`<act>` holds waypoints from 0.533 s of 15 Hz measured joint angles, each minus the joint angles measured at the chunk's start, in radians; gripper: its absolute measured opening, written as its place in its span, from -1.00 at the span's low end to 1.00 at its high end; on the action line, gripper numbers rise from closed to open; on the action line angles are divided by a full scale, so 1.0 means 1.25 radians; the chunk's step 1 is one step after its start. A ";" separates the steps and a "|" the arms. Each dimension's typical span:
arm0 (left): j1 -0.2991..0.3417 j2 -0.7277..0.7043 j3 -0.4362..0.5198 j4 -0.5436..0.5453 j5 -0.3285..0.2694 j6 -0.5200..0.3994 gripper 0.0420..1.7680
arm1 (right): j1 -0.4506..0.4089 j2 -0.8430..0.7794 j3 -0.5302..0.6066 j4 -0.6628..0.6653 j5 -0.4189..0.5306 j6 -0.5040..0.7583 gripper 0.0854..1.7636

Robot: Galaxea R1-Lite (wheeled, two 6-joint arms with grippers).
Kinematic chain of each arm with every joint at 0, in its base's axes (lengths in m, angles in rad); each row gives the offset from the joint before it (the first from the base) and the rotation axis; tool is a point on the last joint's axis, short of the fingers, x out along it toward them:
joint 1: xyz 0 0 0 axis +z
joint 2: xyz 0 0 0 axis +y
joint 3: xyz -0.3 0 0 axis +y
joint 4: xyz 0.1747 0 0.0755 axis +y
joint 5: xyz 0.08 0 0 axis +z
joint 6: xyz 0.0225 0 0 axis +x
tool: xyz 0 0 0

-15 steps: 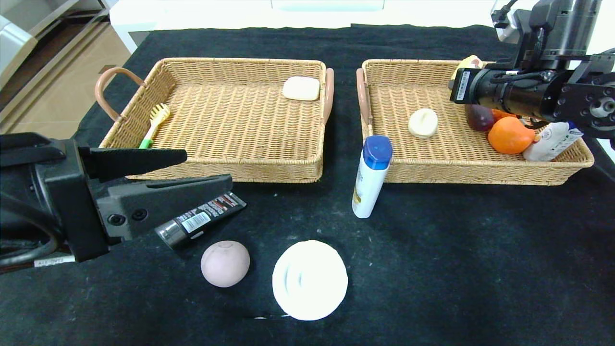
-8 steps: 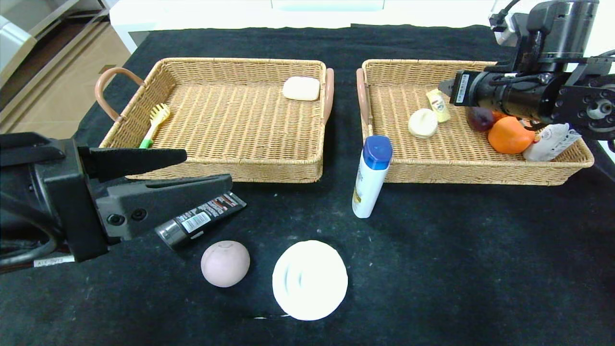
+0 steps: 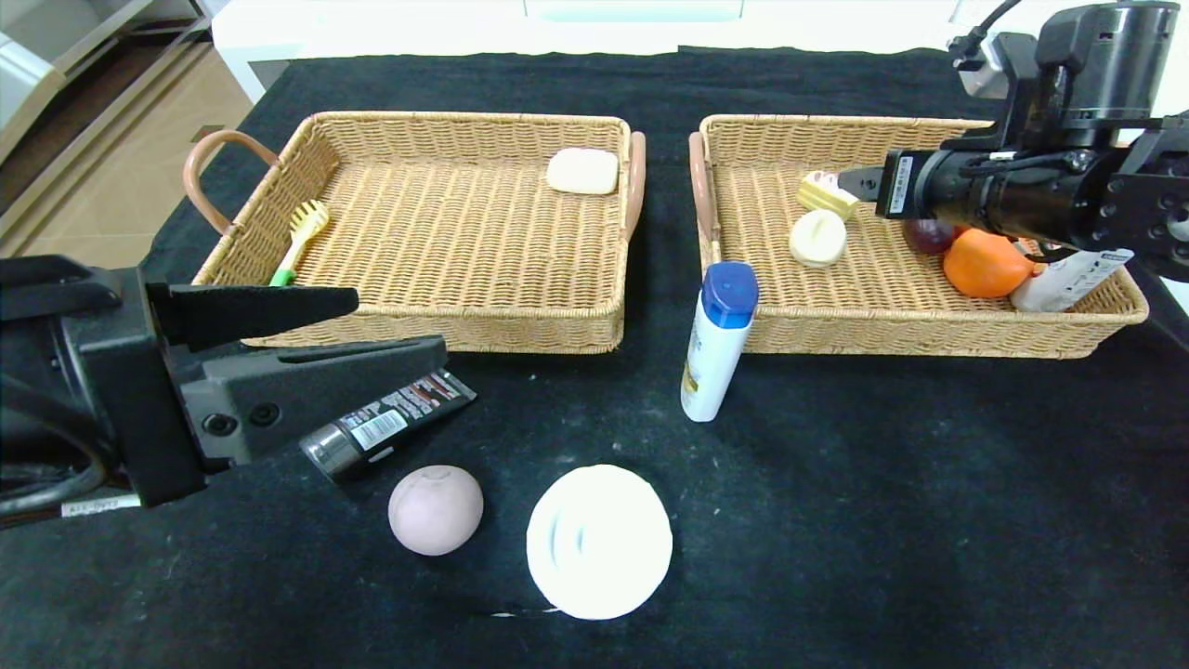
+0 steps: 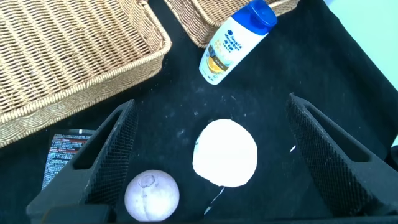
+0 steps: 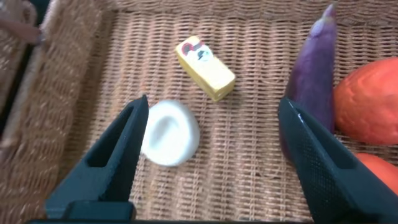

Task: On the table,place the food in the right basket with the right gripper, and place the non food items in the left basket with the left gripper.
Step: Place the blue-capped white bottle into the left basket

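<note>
My right gripper hangs open over the right basket, holding nothing. Just beyond its fingertips the yellow cake slice lies loose on the wicker, beside the cream-white bun. On the table, the pinkish bun, round white dish, black tube and blue-capped white bottle lie in front of the baskets. At the near left my left gripper hovers open and empty, above the dish and bun.
The right basket also holds a purple eggplant, an orange and a white bottle. In the left basket are a cream bar and a yellow-green brush. Both baskets have pink handles facing each other.
My right gripper opened and let go of the cake slice, which dropped into the right basket. The arm drew back a little. The left arm stayed still.
</note>
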 joint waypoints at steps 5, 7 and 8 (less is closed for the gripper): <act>0.000 0.000 0.002 -0.001 -0.001 0.000 0.94 | -0.009 -0.126 0.132 0.001 0.126 -0.044 0.82; 0.000 0.000 0.004 -0.003 -0.001 0.000 0.94 | -0.015 -0.190 0.193 0.003 0.173 -0.069 0.85; 0.000 0.001 0.004 -0.003 -0.001 0.000 0.94 | -0.018 -0.223 0.225 0.003 0.197 -0.079 0.86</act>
